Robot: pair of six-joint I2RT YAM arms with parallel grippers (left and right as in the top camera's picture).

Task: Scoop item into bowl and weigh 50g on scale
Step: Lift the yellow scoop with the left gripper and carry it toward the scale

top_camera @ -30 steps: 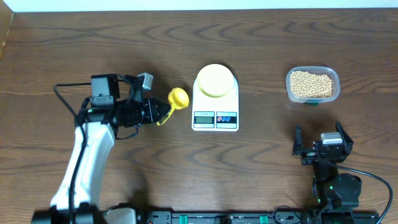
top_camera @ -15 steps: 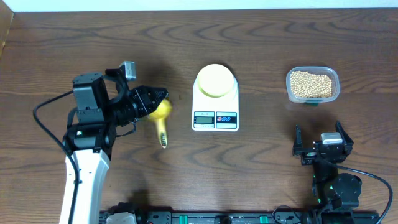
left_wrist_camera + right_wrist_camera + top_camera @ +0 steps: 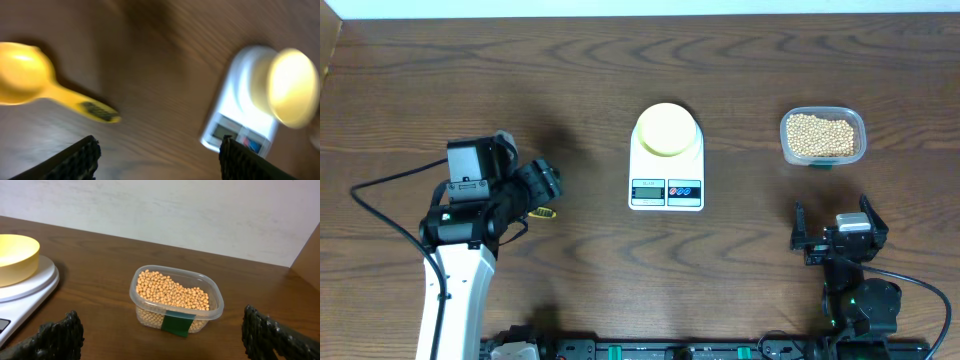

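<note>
The yellow scoop (image 3: pixel 30 75) lies on the table, blurred in the left wrist view, clear of my left gripper (image 3: pixel 160 160), which is open with nothing between its fingers. From overhead that gripper (image 3: pixel 548 185) covers most of the scoop; only the handle tip (image 3: pixel 545 212) shows. The pale yellow bowl (image 3: pixel 666 130) sits on the white scale (image 3: pixel 666 190) at the table's middle. The beans (image 3: pixel 172 292) fill a clear tub (image 3: pixel 215 311) at the right. My right gripper (image 3: pixel 165 340) is open, facing the tub from a distance.
The left arm's cable (image 3: pixel 390 180) loops over the table at the left. A wall (image 3: pixel 200 210) rises behind the tub. Bare wood lies between the scale and the tub.
The left gripper let go of the scoop, which came down from beside the scale onto the table. The left arm drew back leftwards and opened. The right arm has not moved.
</note>
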